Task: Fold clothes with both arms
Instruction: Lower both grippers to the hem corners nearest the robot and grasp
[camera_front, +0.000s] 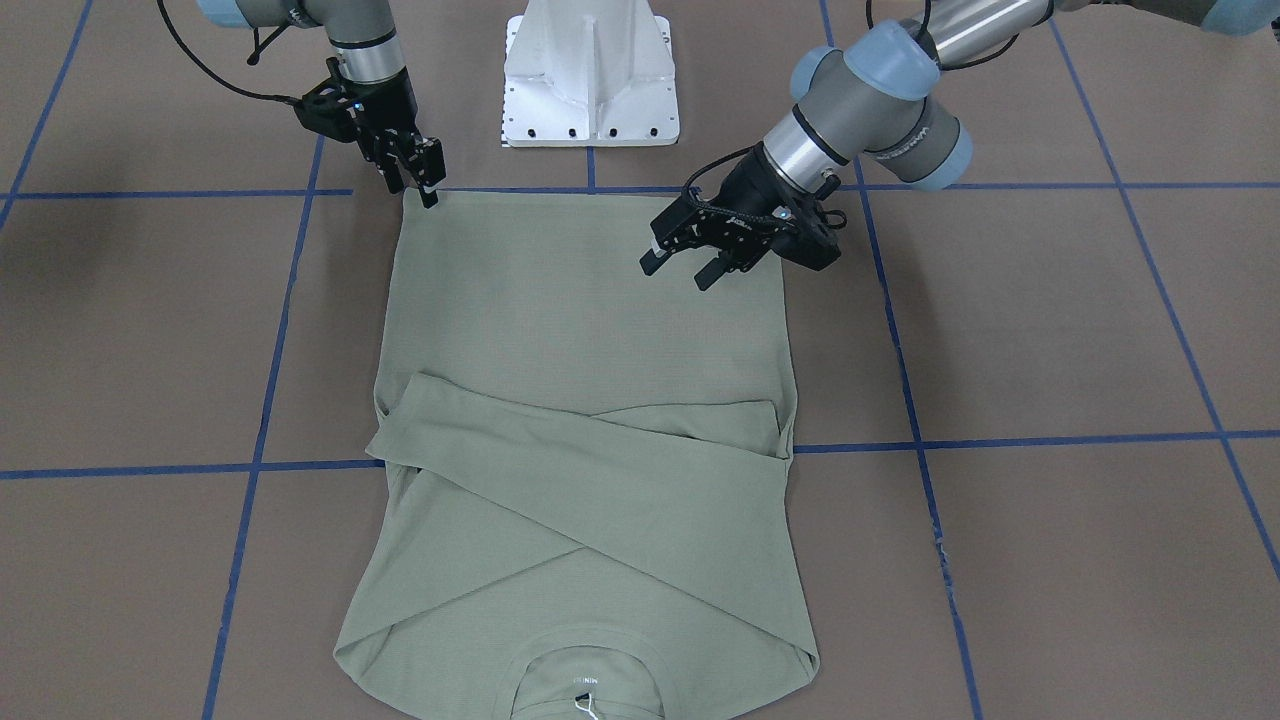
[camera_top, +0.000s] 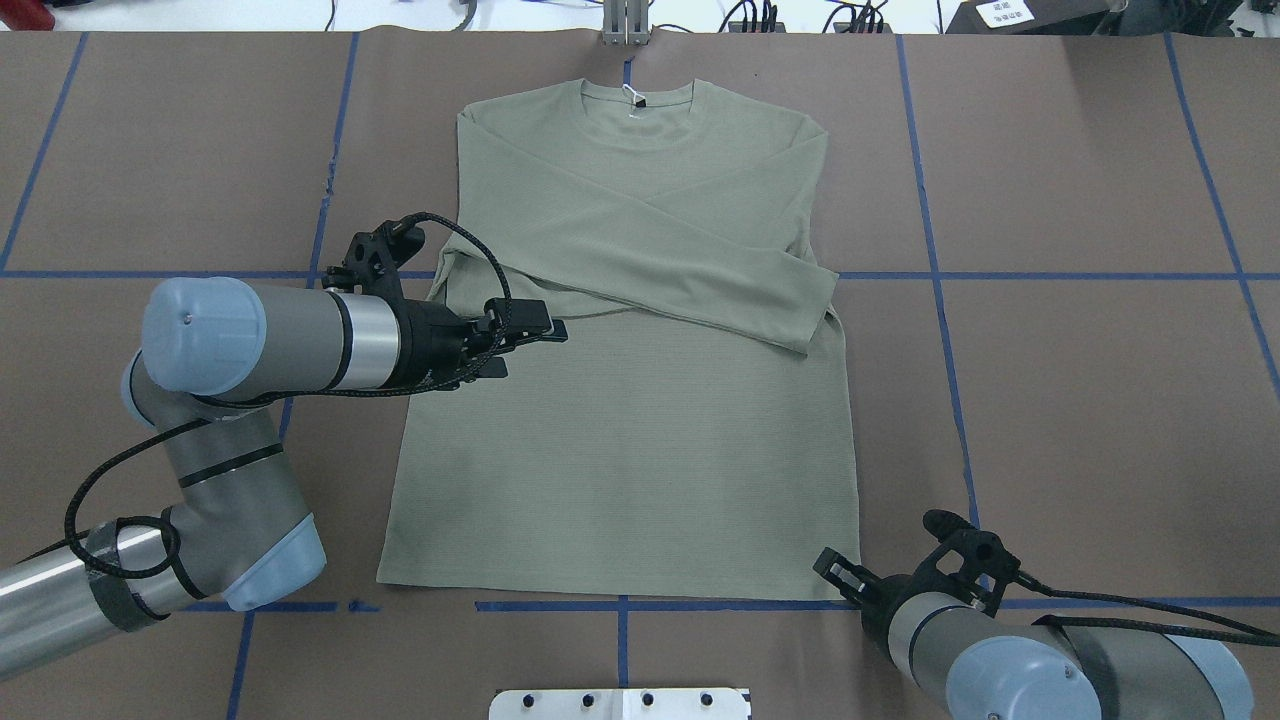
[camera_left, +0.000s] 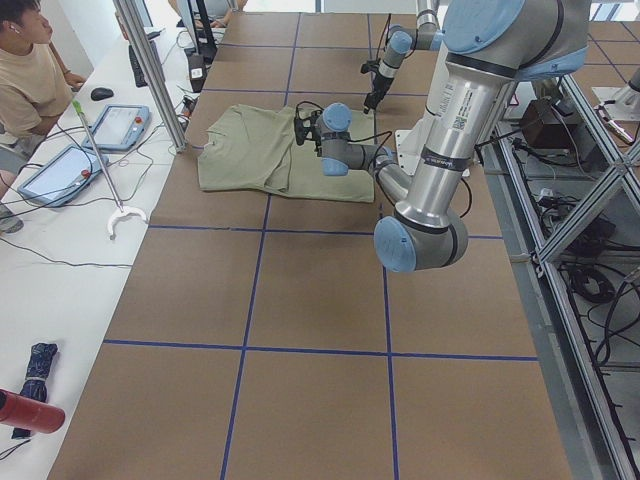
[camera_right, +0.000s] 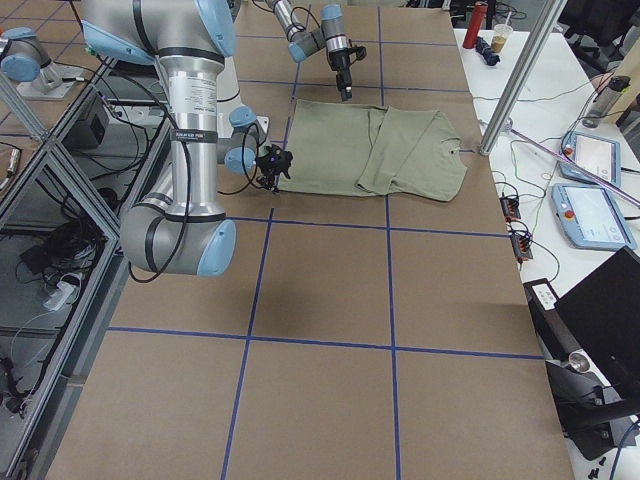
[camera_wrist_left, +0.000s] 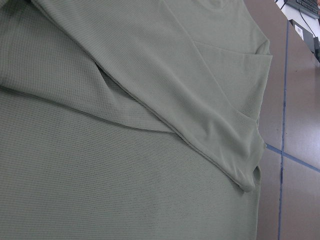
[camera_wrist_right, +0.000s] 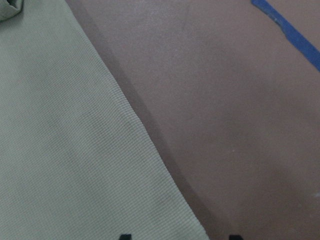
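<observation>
Soft, matt knit cloth with a fine ribbed weave on the shirt (camera_front: 590, 300); dull brown, paper-like cover on the table (camera_front: 1050, 330), lined with blue tape (camera_front: 1000, 442); smooth grey and satin metal on the left arm (camera_top: 300, 340); glossy white metal base (camera_front: 590, 90)

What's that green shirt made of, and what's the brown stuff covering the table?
The shirt looks like a soft, matte knit, perhaps cotton or a blend: the wrist view shows a fine grid-like texture and limp folds. The table cover looks like matte brown paper or thin board, faintly mottled, without shine. The blue lines look like tape.
</observation>
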